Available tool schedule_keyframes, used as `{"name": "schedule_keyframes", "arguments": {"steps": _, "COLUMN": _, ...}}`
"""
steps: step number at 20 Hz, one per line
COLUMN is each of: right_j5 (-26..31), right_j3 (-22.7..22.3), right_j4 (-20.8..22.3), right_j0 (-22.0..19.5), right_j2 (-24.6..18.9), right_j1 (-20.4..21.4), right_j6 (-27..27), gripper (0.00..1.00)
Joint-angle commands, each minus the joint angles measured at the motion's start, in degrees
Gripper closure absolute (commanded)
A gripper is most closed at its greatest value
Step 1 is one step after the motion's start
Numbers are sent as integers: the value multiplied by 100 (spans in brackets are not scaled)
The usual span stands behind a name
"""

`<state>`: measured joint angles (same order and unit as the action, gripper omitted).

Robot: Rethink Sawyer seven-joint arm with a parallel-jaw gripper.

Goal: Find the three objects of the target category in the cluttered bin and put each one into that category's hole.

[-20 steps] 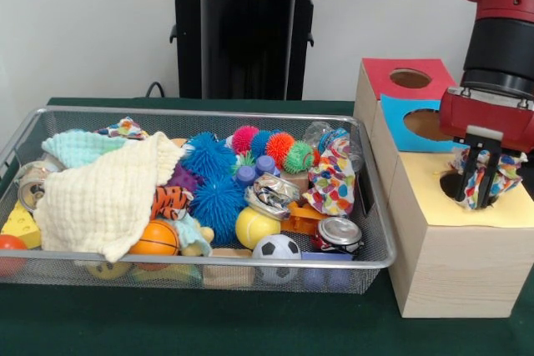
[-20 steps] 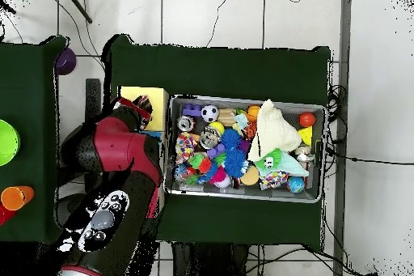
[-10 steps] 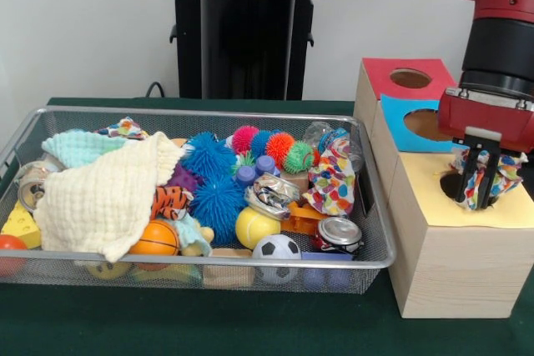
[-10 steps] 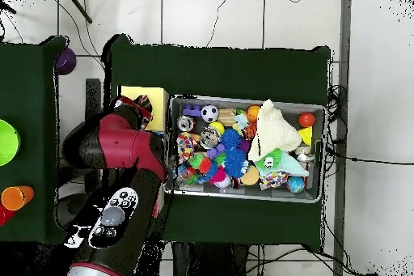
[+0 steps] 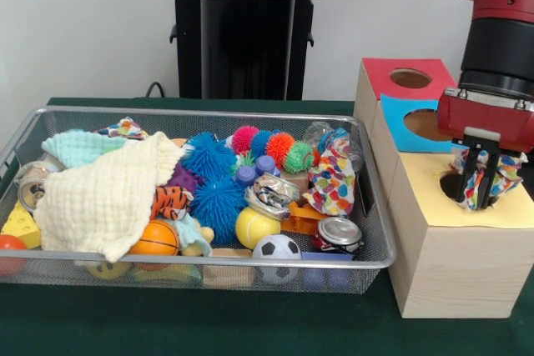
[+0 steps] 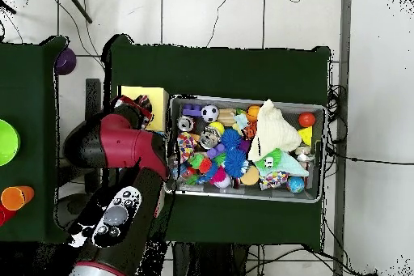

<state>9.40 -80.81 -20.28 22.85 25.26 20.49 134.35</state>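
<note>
My gripper (image 5: 479, 183) is shut on a white cloth with small coloured patches (image 5: 497, 174) and holds it right over the round hole (image 5: 452, 187) in the yellow panel (image 5: 467, 210) of the pale wood box. The cloth's lower end hangs at the hole's mouth. A second patched cloth (image 5: 332, 181) lies at the right end of the wire mesh basket (image 5: 200, 263). A third (image 5: 123, 128) peeks out at the back left. In the overhead view my arm (image 6: 121, 147) hides the gripper and part of the yellow panel (image 6: 144, 97) beside the basket (image 6: 242, 100).
A blue-panelled hole (image 5: 425, 122) and a red-panelled hole (image 5: 410, 78) stand behind the yellow one. The basket also holds a cream waffle cloth (image 5: 104, 193), a mint cloth (image 5: 71, 146), spiky balls (image 5: 219, 181), cans, and a small football (image 5: 276, 249).
The gripper with the cloth stays over the yellow hole, hardly moved. In the overhead view the arm's upper links have swung a little toward the basket.
</note>
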Motion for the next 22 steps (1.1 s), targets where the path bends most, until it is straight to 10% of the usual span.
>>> {"name": "schedule_keyframes", "arguments": {"steps": 1, "right_j5": -140, "right_j3": -433, "right_j4": 132, "right_j0": -506, "right_j2": -1113, "right_j1": -856, "right_j6": 594, "gripper": 100}}
{"name": "schedule_keyframes", "arguments": {"steps": 22, "right_j5": -104, "right_j3": -481, "right_j4": 40, "right_j0": -372, "right_j2": -952, "right_j1": -888, "right_j6": 752, "gripper": 100}}
